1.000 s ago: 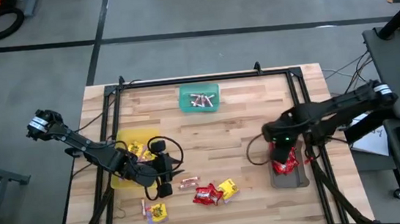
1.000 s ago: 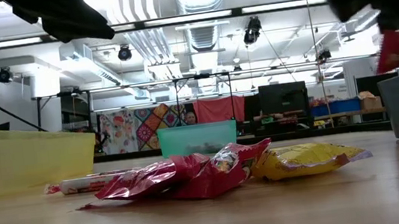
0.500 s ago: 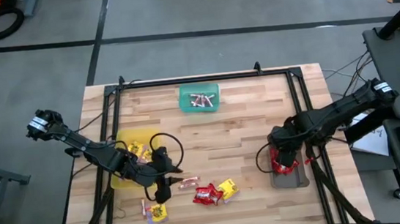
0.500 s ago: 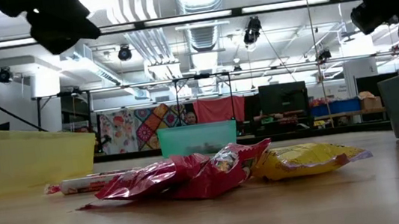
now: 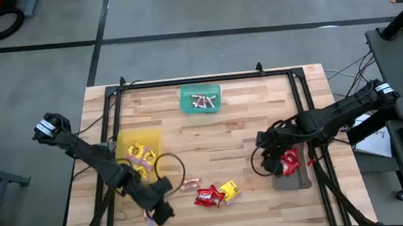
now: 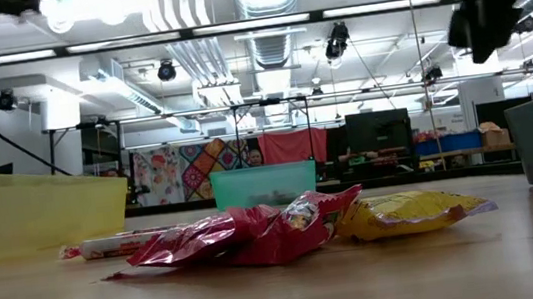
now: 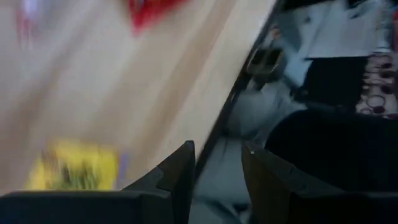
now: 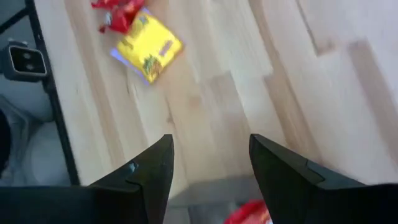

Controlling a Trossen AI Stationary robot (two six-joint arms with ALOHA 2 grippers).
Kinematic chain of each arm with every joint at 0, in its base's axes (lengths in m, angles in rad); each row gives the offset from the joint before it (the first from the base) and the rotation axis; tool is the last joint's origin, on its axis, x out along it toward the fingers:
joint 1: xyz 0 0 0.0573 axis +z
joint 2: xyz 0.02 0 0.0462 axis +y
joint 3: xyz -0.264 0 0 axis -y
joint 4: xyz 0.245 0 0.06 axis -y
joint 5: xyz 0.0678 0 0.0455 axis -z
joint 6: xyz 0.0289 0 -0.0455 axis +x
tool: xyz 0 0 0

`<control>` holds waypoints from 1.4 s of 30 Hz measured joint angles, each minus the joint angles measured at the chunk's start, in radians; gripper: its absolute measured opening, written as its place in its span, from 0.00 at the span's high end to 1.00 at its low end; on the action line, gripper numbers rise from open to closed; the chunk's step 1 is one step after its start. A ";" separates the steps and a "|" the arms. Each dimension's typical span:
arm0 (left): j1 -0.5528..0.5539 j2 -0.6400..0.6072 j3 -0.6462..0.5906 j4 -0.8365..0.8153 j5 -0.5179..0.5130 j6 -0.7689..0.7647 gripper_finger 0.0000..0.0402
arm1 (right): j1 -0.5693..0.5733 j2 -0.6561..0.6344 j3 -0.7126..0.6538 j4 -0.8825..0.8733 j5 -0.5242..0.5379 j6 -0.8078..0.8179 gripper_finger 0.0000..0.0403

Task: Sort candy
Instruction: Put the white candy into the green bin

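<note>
Right hand (image 5: 270, 158) released, empty, beside grey tray (image 5: 297, 180) — red packet (image 5: 289, 162) inside — no legible lettering

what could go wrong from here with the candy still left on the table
1. The red packet and yellow packet lie touching mid-table; a grab at one could drag or pinch the other into the wrong tray.
2. The left gripper is raised near the front edge by a yellow packet; a nudge could push it off the table.
3. The right gripper, jaws open, sits beside the grey tray; swinging out could clip its rim.
</note>
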 joint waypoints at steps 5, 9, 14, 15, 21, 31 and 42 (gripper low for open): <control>-0.090 0.109 0.128 -0.185 0.083 -0.229 0.71 | 0.000 0.034 0.026 0.015 0.037 -0.052 0.50; -0.144 0.208 0.284 -0.521 0.083 -0.294 0.72 | 0.000 0.065 0.030 0.020 0.038 -0.087 0.50; -0.162 0.307 0.385 -0.798 0.058 -0.358 0.77 | 0.000 0.102 0.030 0.015 0.035 -0.096 0.50; -0.165 0.314 0.384 -0.784 0.051 -0.372 0.79 | 0.000 0.107 0.030 0.013 0.028 -0.095 0.50; -0.187 0.330 0.326 -0.736 -0.020 -0.515 0.87 | 0.003 0.120 0.030 0.012 0.018 -0.096 0.50; -0.238 0.393 0.288 -0.763 -0.085 -0.717 0.83 | 0.023 0.121 0.030 0.013 0.020 -0.097 0.50; -0.249 0.456 0.302 -0.748 -0.047 -0.716 0.76 | 0.024 0.121 0.030 0.017 0.024 -0.096 0.50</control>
